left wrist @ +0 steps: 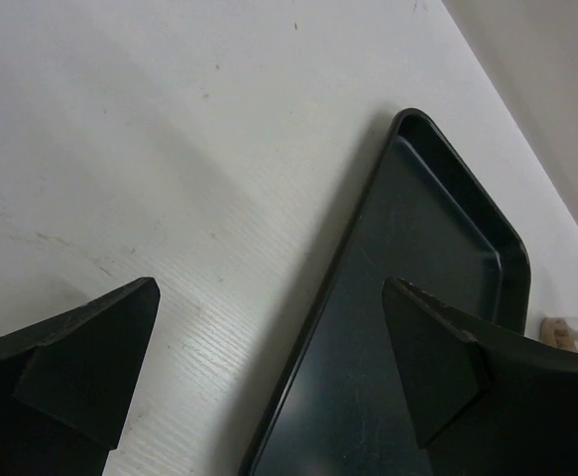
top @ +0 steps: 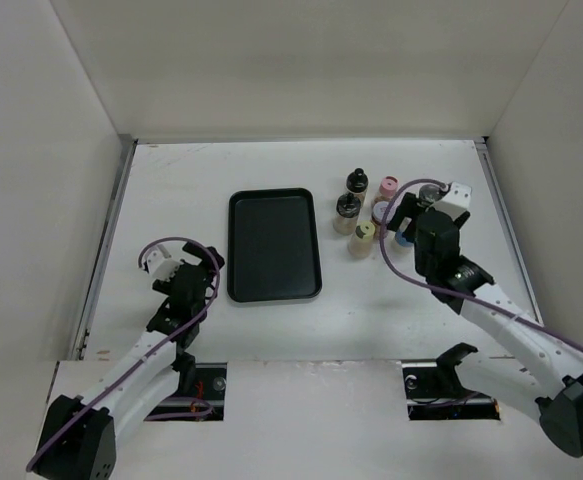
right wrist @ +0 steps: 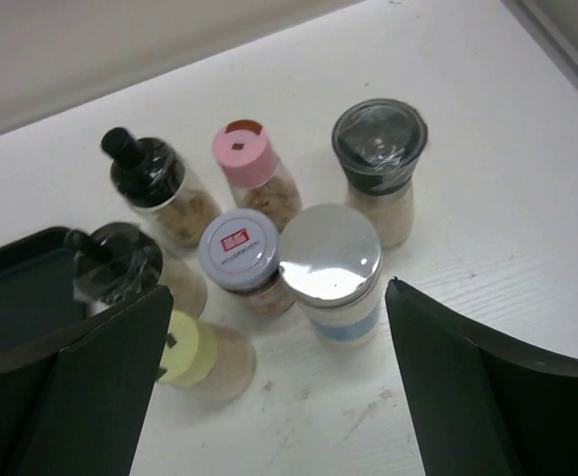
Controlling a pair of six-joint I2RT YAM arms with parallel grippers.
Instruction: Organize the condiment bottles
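we see both jaws wide, gripping nothing. our right gripper (right wrist: 279,291) hangs over seven bottles (right wrist: 244,159), upright and bunched on the table (top: 171,190) at the tray's (top: 274,193) 2 o'clock. our left gripper (left wrist: 271,288) hangs at its 8 o'clock edge.

Seven small condiment bottles (top: 349,210) stand packed close together on the right half of the white table (top: 171,200). Along the far side of the cluster sit a black-capped bottle (right wrist: 140,177) with a knobbed top and tan filling, a pink-capped bottle (right wrist: 245,157) with brownish filling, and a dark clear-topped grinder (right wrist: 379,149) holding white grains. Nearer, a white-lidded jar (right wrist: 237,248) with a red label touches a white bottle with a blue band (right wrist: 332,273) and a shiny lid; a second black knobbed bottle (right wrist: 117,263) stands at the left; a pale-yellow-capped bottle (right wrist: 194,349) with light filling is nearest, upright like the others.
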